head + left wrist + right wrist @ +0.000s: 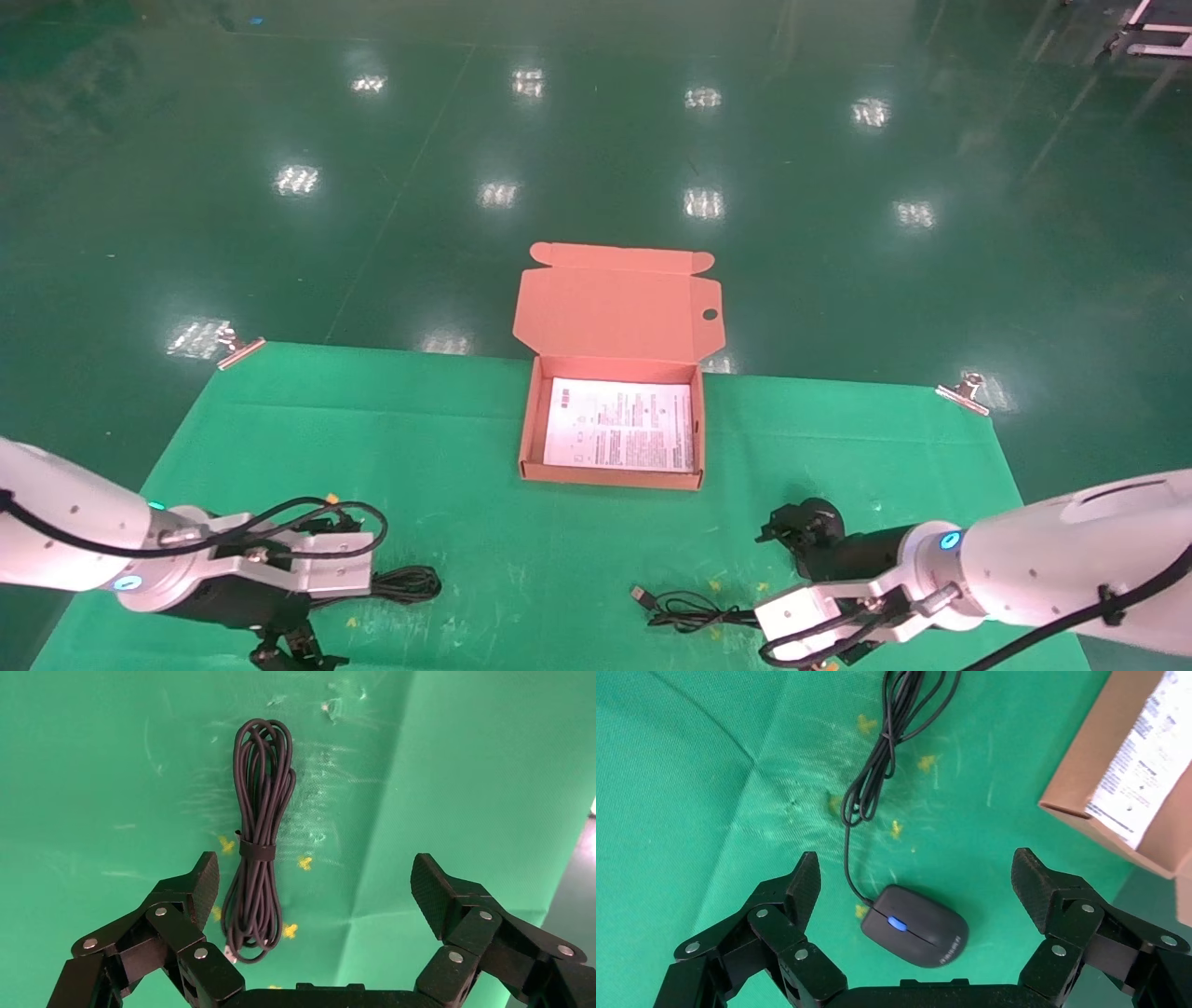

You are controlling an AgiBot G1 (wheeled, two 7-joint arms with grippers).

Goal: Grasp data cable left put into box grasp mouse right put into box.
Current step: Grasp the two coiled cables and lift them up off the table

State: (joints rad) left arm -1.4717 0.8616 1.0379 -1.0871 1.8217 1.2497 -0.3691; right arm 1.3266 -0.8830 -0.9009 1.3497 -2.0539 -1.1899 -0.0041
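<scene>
Box: salmon-orange mailer, lid flap open and raised at the far side, one white printed leaflet lying flat inside; its print is too small to read. Mouse: white lettering on its shell, unreadable; it lies on the green tabletop between the spread fingers of the right gripper, cord trailing away. Data cable: long strapped bundle, one end between the open left gripper fingers, long axis running away from it.
</scene>
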